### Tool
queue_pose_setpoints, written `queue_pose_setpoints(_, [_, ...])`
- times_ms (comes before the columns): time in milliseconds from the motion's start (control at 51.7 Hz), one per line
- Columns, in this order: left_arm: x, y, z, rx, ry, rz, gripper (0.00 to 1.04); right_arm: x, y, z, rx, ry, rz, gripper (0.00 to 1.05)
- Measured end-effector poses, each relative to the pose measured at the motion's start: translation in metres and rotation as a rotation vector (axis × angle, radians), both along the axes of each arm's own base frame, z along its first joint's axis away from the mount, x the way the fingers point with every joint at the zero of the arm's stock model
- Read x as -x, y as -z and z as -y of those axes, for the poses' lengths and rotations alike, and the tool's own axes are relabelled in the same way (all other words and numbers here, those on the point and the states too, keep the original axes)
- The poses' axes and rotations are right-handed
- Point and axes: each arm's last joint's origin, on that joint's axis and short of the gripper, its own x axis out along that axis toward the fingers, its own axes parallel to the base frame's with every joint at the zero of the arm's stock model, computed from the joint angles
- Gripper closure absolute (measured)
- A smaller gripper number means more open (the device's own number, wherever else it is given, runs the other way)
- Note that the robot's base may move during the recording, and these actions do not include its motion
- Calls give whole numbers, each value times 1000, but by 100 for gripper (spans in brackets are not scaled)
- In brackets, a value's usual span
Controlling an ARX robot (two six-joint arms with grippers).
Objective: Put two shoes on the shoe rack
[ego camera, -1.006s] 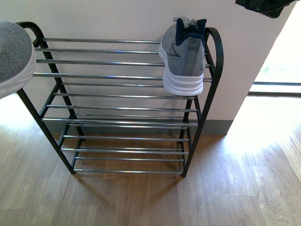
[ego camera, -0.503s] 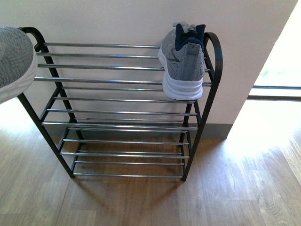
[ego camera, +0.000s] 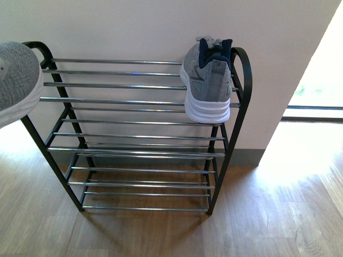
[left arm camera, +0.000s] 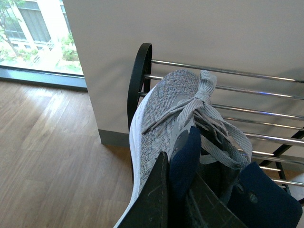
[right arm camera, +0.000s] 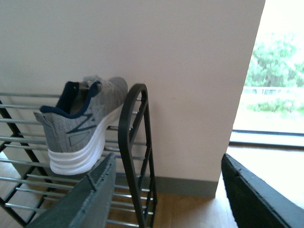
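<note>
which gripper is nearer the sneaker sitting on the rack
Right. The right gripper hangs open just off the right end of the rack beside that sneaker; the left gripper holds the other sneaker at the far left end.

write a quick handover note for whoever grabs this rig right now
Left gripper: jaws shut on the held sneaker at its heel collar, toe toward the left end of the rack, not yet set down.
Right gripper: jaws open, empty, near the rack's right end.
Placed sneaker: on the top tier at the right end, heel facing out.
Done: one sneaker on the rack.
Left: set the held sneaker on a tier (top left looks free), then open the left jaws and back away.
</note>
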Motion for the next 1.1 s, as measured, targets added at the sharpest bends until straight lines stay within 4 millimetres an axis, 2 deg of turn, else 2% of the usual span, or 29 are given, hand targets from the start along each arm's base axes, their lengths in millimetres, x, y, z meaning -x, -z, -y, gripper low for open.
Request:
queue_pose_setpoints(174, [0, 0, 0, 0, 0, 0, 103, 16, 9, -8, 18, -7, -10, 67])
queue_pose_setpoints(425, [0, 0, 0, 0, 0, 0, 103, 35, 8, -16, 35, 12, -6, 103])
queue_pose_setpoints(503, [0, 0, 0, 0, 0, 0, 103, 42, 8, -24, 33, -10, -4, 103])
queue_pose_setpoints(658, [0, 0, 0, 0, 0, 0, 103, 53, 6, -25, 33, -6, 1, 103])
queue_pose_setpoints(909, [0, 0, 0, 0, 0, 0, 103, 56, 3, -25, 35, -6, 19, 57])
queue_pose_setpoints(967, [0, 0, 0, 0, 0, 0, 103, 56, 3, -25, 35, -6, 19, 43])
queue_pose_setpoints(1102, [0, 0, 0, 0, 0, 0, 103, 56, 3, -25, 35, -6, 20, 22])
